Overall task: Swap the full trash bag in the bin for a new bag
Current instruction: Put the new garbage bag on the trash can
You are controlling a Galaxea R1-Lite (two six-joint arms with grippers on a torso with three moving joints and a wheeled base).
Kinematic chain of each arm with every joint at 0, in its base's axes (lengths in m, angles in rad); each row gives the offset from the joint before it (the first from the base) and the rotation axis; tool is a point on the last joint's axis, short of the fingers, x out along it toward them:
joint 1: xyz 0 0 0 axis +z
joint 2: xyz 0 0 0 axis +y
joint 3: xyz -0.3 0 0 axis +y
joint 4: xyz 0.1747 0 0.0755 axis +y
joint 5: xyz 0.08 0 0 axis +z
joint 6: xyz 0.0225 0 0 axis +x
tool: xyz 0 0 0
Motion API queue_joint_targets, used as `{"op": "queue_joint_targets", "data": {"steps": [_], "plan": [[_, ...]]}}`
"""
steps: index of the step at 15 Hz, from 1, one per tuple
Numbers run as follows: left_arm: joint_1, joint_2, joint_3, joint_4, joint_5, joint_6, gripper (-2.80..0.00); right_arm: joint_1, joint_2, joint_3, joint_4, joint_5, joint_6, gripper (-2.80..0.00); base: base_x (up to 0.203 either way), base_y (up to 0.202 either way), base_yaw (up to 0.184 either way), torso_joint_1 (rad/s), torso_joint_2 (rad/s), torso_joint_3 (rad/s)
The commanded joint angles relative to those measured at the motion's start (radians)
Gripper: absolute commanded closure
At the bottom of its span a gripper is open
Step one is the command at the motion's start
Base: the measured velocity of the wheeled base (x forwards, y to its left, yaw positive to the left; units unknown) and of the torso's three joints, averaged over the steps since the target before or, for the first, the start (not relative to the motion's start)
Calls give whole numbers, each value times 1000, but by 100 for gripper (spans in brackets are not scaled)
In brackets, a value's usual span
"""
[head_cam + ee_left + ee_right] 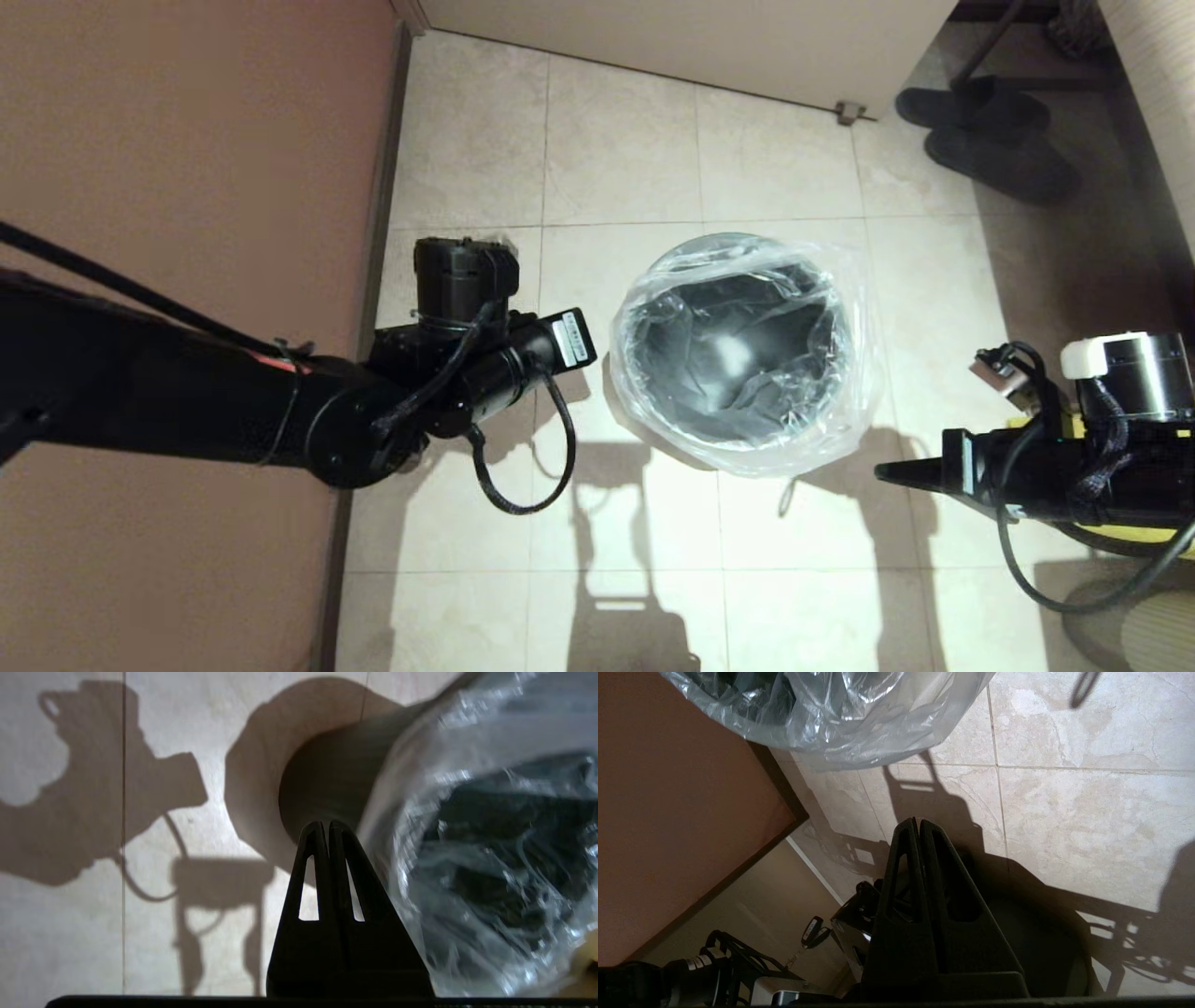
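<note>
The round dark bin [747,313] stands on the tiled floor in the middle of the head view. The clear, crinkly new bag [845,411] lines it, and its mouth is folded over the rim and hangs down the outside. In the left wrist view, my left gripper [328,823] is shut and empty, apart from the bin's outer wall [327,774], with the new bag [467,868] beside it. My right gripper [882,473] is shut on nothing, low to the bin's right, short of the bag's skirt [859,732]. Slivers of yellow [1125,539], perhaps the full trash bag, show behind my right arm.
A brown wall [187,187] runs along the left, close behind my left arm. A pale door [700,37] with a stop [848,112] closes the back. Dark slippers [990,131] lie at the back right beside light furniture [1158,103]. Open tiles [653,597] lie in front of the bin.
</note>
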Motion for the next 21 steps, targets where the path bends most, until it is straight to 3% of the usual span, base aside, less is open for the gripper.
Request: {"op": "queue_joint_targets", "data": {"steps": [1, 4, 7, 12, 15, 21], "plan": [[36, 61, -58, -4, -13, 6, 0, 1, -33, 19, -3, 5, 0, 0, 0, 0, 0, 0, 0, 0], [55, 91, -221, 55, -44, 17, 0, -1, -15, 61, -1, -2, -33, 0, 0, 0, 0, 0, 0, 0], [54, 110, -387, 148, -109, -5, 0, -43, 44, 104, 1, -62, -147, 0, 0, 0, 0, 0, 0, 0], [-1, 242, -785, 399, -181, -55, 0, -70, 41, 98, -2, -89, -150, 0, 0, 0, 0, 0, 0, 0], [-100, 306, -819, 458, -222, -62, 0, -67, 28, 97, -4, -85, -150, 0, 0, 0, 0, 0, 0, 0], [-131, 385, -819, 384, -219, -59, 0, -62, -37, 101, -1, -80, -146, 0, 0, 0, 0, 0, 0, 0]]}}
